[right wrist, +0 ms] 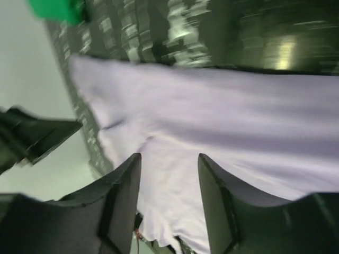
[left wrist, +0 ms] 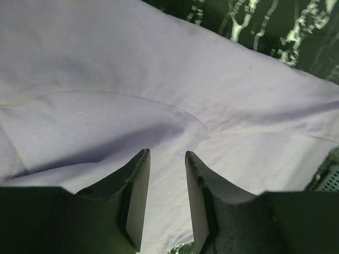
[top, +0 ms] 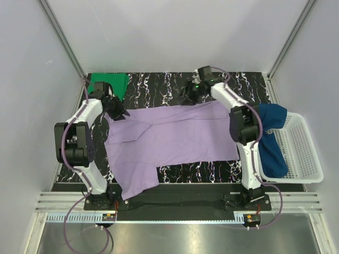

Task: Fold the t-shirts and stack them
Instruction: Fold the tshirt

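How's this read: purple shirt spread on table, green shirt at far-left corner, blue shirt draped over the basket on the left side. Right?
One slip: the basket is on the right side, not the left, as the top view shows. The rest holds: purple shirt spread on the table, green shirt at the far-left corner, blue shirt draped over the basket.

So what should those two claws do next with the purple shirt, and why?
Probably pinch the purple shirt along its far edge. The left claw and right claw are both open over that edge, and the shirt is only partly folded so far.
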You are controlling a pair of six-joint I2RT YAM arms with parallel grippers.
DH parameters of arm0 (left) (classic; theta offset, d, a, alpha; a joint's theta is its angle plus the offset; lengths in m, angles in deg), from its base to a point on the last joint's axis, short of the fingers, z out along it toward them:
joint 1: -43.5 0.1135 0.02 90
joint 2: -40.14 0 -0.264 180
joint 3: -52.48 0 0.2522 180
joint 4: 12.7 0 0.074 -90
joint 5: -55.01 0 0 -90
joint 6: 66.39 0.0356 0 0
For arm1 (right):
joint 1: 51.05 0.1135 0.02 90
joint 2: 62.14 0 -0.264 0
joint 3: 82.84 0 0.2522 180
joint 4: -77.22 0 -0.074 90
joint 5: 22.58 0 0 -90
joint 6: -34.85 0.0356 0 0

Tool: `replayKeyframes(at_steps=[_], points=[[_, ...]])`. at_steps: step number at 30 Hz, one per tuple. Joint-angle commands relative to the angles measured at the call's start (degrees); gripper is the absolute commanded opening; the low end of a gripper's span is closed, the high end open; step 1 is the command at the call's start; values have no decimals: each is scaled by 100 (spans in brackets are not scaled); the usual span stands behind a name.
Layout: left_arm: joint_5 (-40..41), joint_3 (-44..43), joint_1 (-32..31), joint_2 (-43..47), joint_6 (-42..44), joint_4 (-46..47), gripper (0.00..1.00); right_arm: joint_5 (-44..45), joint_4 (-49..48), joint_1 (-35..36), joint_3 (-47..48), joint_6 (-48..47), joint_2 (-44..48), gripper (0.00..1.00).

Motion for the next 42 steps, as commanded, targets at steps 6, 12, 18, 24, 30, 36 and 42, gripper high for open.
replayKeyframes(at_steps=[6, 12, 18, 24, 30, 36, 42], points=[[752, -302, 105, -509, -262, -401, 38, -507, -1963, 1404, 7, 1499, -399, 67], [1121, -258, 97, -536, -578, -463, 41, 56, -1612, 1880, -99, 1271, -399, 70], [1015, -406, 114, -895, -799, -497, 41, 241, -1717, 2055, -661, 1279, -223, 70], [1139, -478, 114, -1063, -632, -665, 41, 337, -2200, 2196, -978, 1403, -293, 69], [1148, -364, 114, -1090, -561, -656, 41, 364, -2368, 2197, -926, 1464, -495, 69], [1192, -433, 114, -1046, -561, -718, 41, 329, -2604, 2197, -803, 1710, -679, 69], [1200, -495, 114, -1089, -561, -753, 41, 337, -3008, 2197, -592, 2069, -899, 69]])
